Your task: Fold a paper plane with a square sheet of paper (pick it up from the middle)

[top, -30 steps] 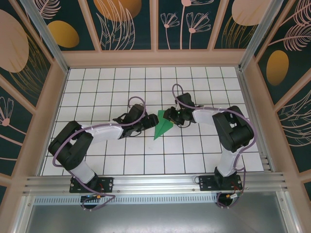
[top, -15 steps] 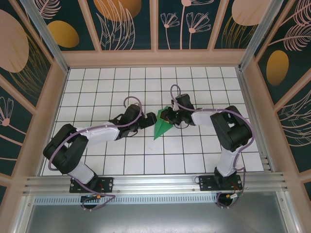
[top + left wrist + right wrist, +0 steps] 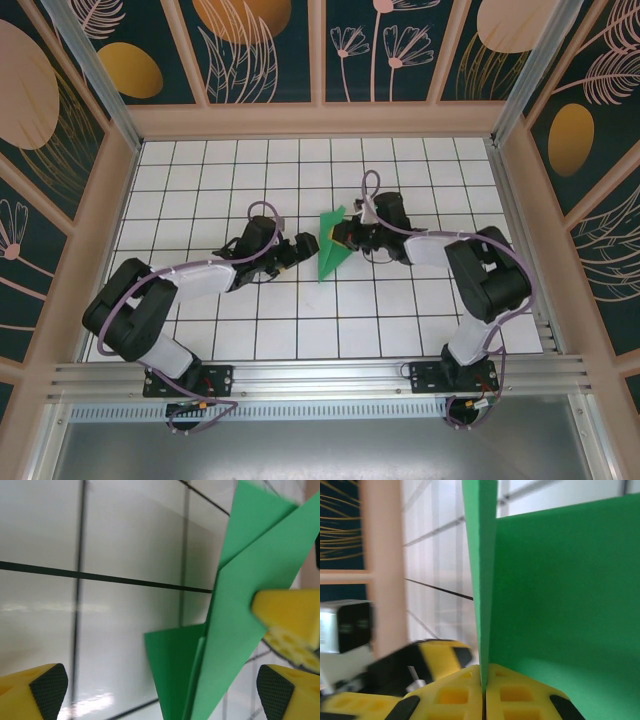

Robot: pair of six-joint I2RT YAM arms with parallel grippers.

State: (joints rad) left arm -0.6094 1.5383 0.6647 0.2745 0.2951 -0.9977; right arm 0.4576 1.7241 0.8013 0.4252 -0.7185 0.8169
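Note:
The square sheet of paper [image 3: 328, 256] is folded into a slim green wedge shaped like a paper plane, with its point toward the near side. It is held up over the middle of the tiled table [image 3: 200, 180]. My right gripper [image 3: 339, 232] is shut on its far end; in the right wrist view the yellow fingers [image 3: 520, 692] pinch the upright fold [image 3: 560, 595]. My left gripper [image 3: 297, 247] is open just left of the paper. In the left wrist view the paper [image 3: 235, 630] hangs between my wide-apart left gripper [image 3: 160, 692] tips without touching them.
The right gripper's yellow finger [image 3: 287, 620] presses on the paper's right side in the left wrist view. Wooden walls [image 3: 310, 120] enclose the table on three sides. An aluminium rail [image 3: 320, 378] runs along the near edge by the arm bases.
The right gripper closed on the paper and tipped its far end up. The left gripper opened wide and drew back a little to the left.

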